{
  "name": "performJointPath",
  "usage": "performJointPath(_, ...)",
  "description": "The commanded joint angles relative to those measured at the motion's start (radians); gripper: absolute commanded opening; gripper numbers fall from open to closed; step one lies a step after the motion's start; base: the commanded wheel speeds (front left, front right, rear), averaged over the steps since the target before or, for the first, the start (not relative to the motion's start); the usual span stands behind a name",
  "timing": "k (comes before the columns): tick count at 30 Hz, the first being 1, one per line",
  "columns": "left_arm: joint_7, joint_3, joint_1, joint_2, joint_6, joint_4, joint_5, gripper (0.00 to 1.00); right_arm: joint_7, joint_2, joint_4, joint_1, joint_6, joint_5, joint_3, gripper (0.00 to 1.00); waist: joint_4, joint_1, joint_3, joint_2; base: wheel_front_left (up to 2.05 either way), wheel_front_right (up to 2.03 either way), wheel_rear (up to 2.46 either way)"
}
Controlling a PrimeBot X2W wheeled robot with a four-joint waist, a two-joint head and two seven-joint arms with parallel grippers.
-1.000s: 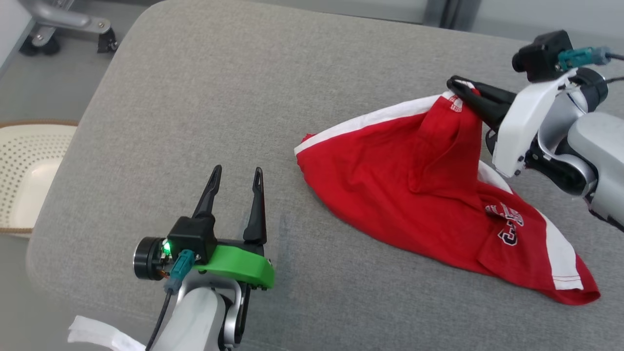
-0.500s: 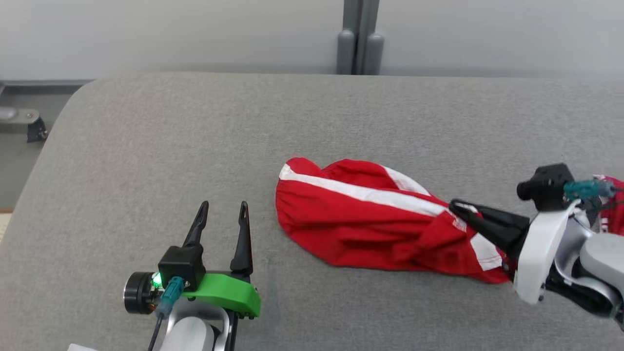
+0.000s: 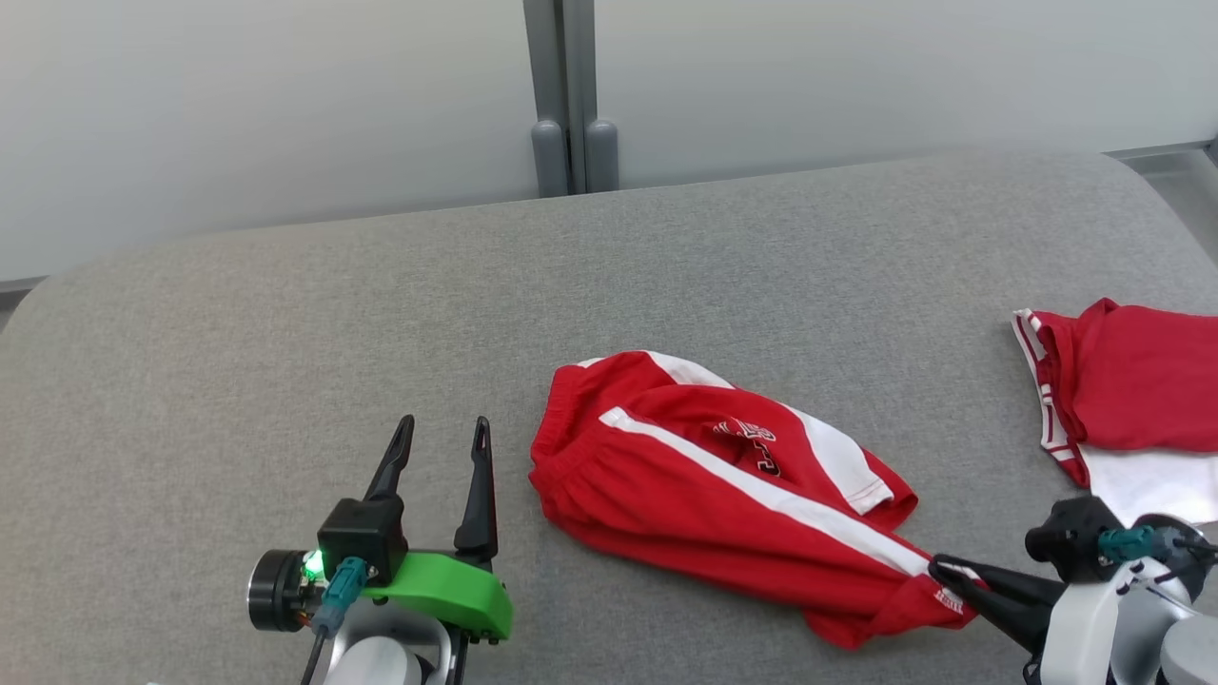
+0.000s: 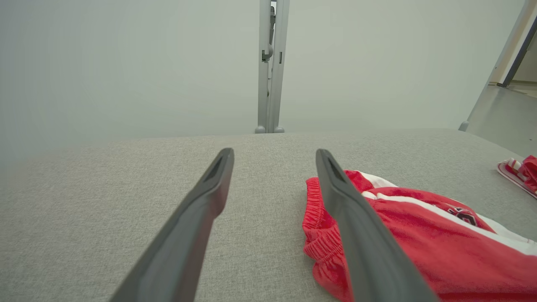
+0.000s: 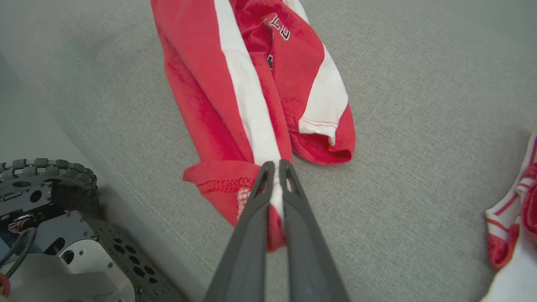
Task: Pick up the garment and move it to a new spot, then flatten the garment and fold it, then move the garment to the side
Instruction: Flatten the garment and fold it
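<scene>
Left gripper (image 3: 444,423) spread and empty; right gripper (image 3: 942,568) clamped on the red shorts (image 3: 704,476).

The left gripper hovers over the padded grey table (image 3: 238,314) near its front edge, left of centre, with both fingers apart and nothing between them. Just to its right, the red shorts with white side stripes lie crumpled at the middle of the table, toward the front edge. The elastic waistband end is nearest the left gripper and the printed lettering faces up. At the front edge, right of centre, the right gripper has its fingers pressed together on one leg hem, with red and white cloth pinched between them. A second red-and-white garment (image 3: 1132,390) lies apart at the right edge.
</scene>
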Motion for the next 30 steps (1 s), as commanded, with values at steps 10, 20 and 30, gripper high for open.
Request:
performJointPath(10,0.0,-0.002,0.013,0.004,-0.003,0.008,0.003,1.0,-0.102,0.133,0.147,0.203,-0.001,0.052,-0.343,1.0,-0.038,0.0,-0.01,-0.0001,0.0,0.0,0.0)
performJointPath(20,0.0,-0.006,0.016,0.004,0.0,0.0,-0.004,1.0,-0.136,0.434,0.056,0.449,-0.001,-0.127,-0.9,1.0,-0.061,0.0,-0.004,-0.0001,0.0,0.0,0.0)
performJointPath(30,0.0,-0.013,-0.024,0.004,-0.042,0.02,-0.021,1.0,-0.137,0.579,-0.103,0.578,-0.001,-0.308,-1.02,1.0,-0.091,0.0,0.01,-0.0001,0.0,0.0,0.0)
